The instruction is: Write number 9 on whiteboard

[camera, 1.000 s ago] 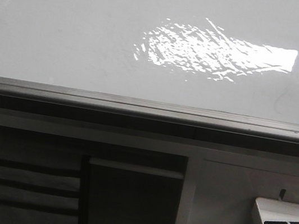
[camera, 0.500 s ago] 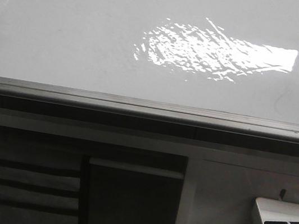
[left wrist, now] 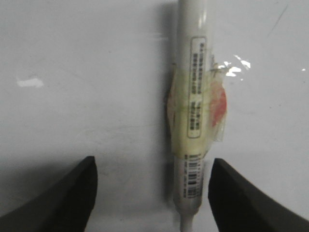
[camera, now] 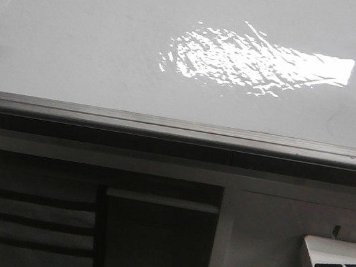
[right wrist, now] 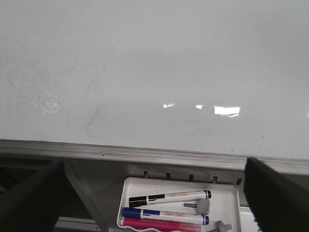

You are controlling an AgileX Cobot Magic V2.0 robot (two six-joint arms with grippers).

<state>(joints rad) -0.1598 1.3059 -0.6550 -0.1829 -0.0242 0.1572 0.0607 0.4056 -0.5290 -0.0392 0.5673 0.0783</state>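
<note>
The whiteboard [camera: 77, 43] fills the upper half of the front view, pale and glossy with a bright glare patch [camera: 250, 65]. The number 9 is not in view; only faint grey smudges [right wrist: 96, 116] mark the board. In the left wrist view a white marker [left wrist: 193, 96], wrapped in yellowish tape with a red patch, lies against the whiteboard [left wrist: 72, 72]. My left gripper [left wrist: 153, 162] is open around it, and the barrel sits near one finger [left wrist: 231, 193] without being clamped. My right gripper [right wrist: 153, 163] hangs open, pointing at the board's lower edge, holding nothing.
A small white tray [camera: 332, 247] hangs below the board's grey metal edge strip [camera: 179, 128] at the right. It holds a black marker [right wrist: 169, 197], a blue marker [right wrist: 164, 215] and a pink one [right wrist: 159, 226]. Dark shelving [camera: 154, 238] lies under the strip.
The taped object at the far left edge of the front view has slipped slightly further out of frame. Only a faint shadow has appeared on the board below it.
</note>
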